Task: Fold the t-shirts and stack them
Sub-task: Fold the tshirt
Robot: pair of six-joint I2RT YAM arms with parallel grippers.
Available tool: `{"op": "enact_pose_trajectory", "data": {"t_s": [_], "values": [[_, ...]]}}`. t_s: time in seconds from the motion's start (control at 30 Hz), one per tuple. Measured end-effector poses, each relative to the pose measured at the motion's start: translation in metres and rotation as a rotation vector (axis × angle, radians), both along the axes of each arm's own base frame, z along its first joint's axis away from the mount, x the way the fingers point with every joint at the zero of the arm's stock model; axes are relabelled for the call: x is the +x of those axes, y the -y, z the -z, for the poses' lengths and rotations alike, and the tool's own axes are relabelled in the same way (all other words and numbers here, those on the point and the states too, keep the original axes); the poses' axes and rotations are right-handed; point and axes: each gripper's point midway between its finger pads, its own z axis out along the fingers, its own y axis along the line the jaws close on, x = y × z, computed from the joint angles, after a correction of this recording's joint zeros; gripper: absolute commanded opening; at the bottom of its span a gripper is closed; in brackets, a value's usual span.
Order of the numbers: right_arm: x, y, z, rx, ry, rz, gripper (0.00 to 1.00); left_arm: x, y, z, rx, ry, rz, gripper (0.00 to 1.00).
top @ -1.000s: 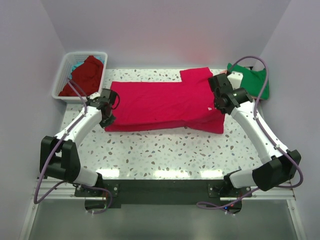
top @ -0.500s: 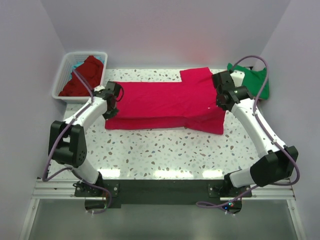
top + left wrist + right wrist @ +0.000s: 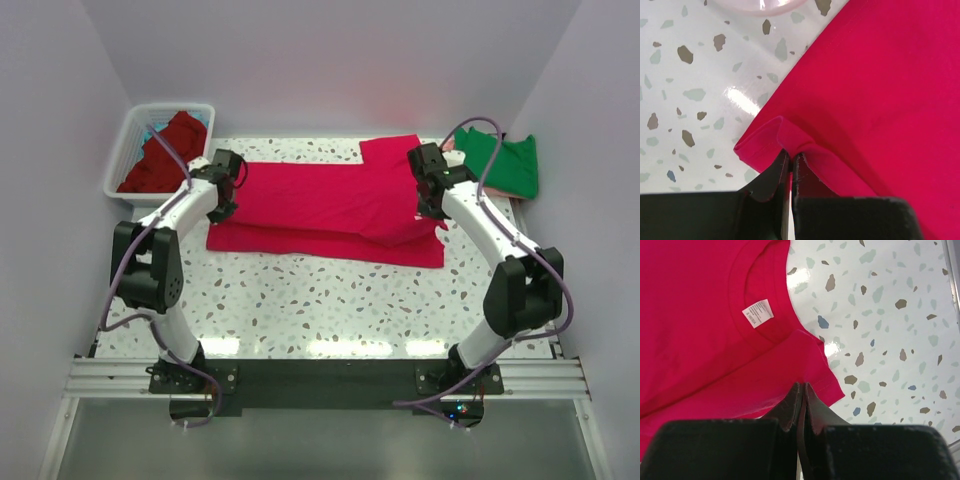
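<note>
**Two Closed Grippers on One T-Shirt: Lengthwise Fold**

One bright crimson-pink cloth t-shirt (image 3: 330,200) is spread across the far half of the speckled terrazzo-pattern table (image 3: 330,300). Its long axis runs left to right, parallel to the near table edge. The hem lies to the left and the collar to the right, as is confirmed by the white neck label (image 3: 758,313) in the right wrist view. Along the near side a lower layer of the same cloth is exposed beneath the upper layer, so the garment is judged to be partly doubled along its length.

The left gripper (image 3: 222,205) is closed to a narrow slit on a raised pleat of cloth at the hem end. The right gripper (image 3: 432,205) is likewise pressed shut, and a sleeve-side edge beside the collar is pinched at its tips.

Each gripper is stationed at its own end of the long axis, so each end is served by the nearer arm. The line between the two grips runs along that axis. The coming move is judged to be a release of the held layer by both grippers.

A dark red t-shirt (image 3: 165,150) is contained in the white slatted plastic basket (image 3: 125,150) at the far left corner. A green t-shirt (image 3: 505,165) lies at the far right, near the collar end.
</note>
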Motion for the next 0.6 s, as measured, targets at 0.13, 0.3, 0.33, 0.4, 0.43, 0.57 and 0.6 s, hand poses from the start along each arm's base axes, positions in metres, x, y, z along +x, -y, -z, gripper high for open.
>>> {"op": "enact_pose_trajectory", "data": {"t_s": [0.13, 0.3, 0.33, 0.4, 0.43, 0.57, 0.6], "values": [[0.011, -0.001, 0.011, -0.002, -0.020, 0.006, 0.00, 0.009, -0.002, 0.007, 0.005, -0.010, 0.002, 0.07], [0.031, -0.003, 0.015, 0.002, -0.010, 0.015, 0.18, 0.013, -0.002, 0.025, 0.013, -0.057, 0.029, 0.54], [0.035, -0.003, 0.016, 0.004, -0.011, 0.015, 0.23, 0.012, -0.002, 0.028, 0.015, -0.065, 0.032, 0.57], [0.047, -0.003, 0.016, 0.010, 0.000, 0.021, 0.28, 0.013, -0.003, 0.029, 0.017, -0.070, 0.038, 0.63], [0.052, -0.002, 0.018, 0.014, 0.002, 0.024, 0.31, 0.013, -0.004, 0.029, 0.020, -0.068, 0.038, 0.63], [0.068, -0.001, 0.020, 0.024, 0.014, 0.036, 0.33, 0.019, -0.007, 0.026, 0.033, -0.042, 0.033, 0.65], [0.072, 0.000, 0.020, 0.026, 0.020, 0.038, 0.34, 0.021, -0.007, 0.024, 0.033, -0.030, 0.034, 0.66]]}}
